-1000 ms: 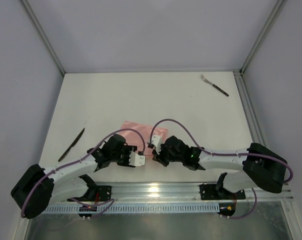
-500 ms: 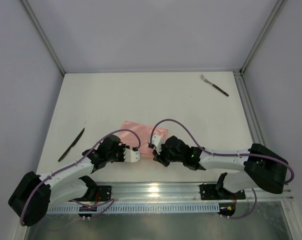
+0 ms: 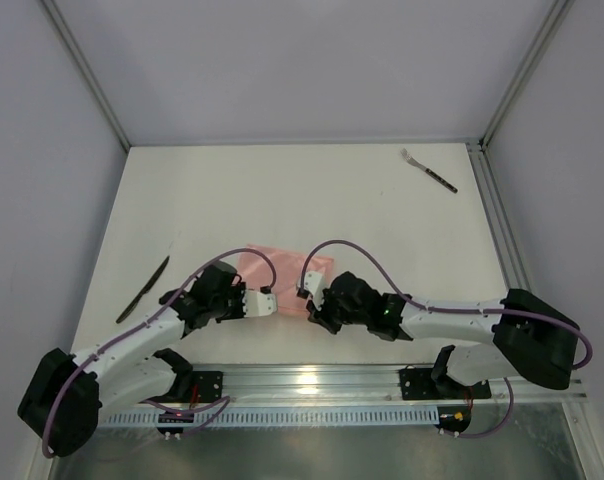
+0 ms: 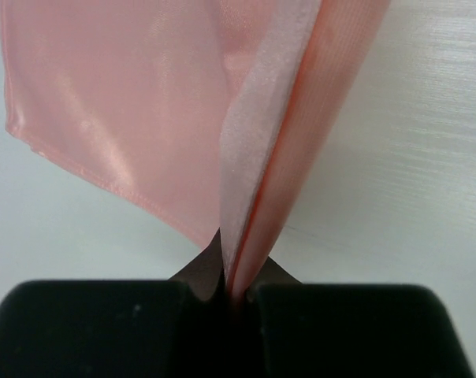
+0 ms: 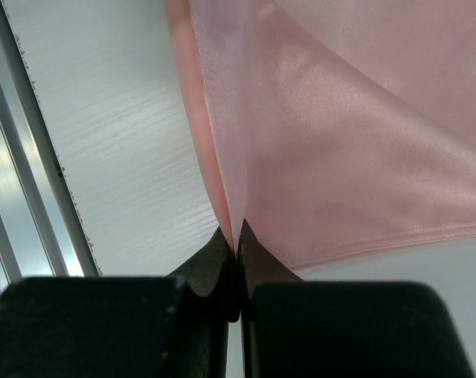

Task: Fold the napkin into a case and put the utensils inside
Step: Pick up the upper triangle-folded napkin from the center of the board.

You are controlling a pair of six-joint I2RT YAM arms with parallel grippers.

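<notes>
The salmon-pink napkin (image 3: 282, 266) lies near the table's front, between my two grippers. My left gripper (image 3: 269, 302) is shut on the napkin's near left corner, a pinched fold of napkin (image 4: 258, 181) rising from between its jaws. On the other side my right gripper (image 3: 300, 304) is shut on the near right corner, where the napkin (image 5: 317, 173) spreads away from the jaws. The fork (image 3: 429, 170), silvery head and dark handle, lies far off at the back right of the table. No folded case shows.
A dark slim knife-like utensil (image 3: 143, 289) lies at the left of the white table (image 3: 282, 200). An aluminium rail (image 3: 312, 380) runs along the near edge under the arm bases. Grey walls close in the back and both sides.
My left gripper has moved forward to the napkin's near left corner and shut on it. The right gripper has kept its hold on the right corner, barely moving.
</notes>
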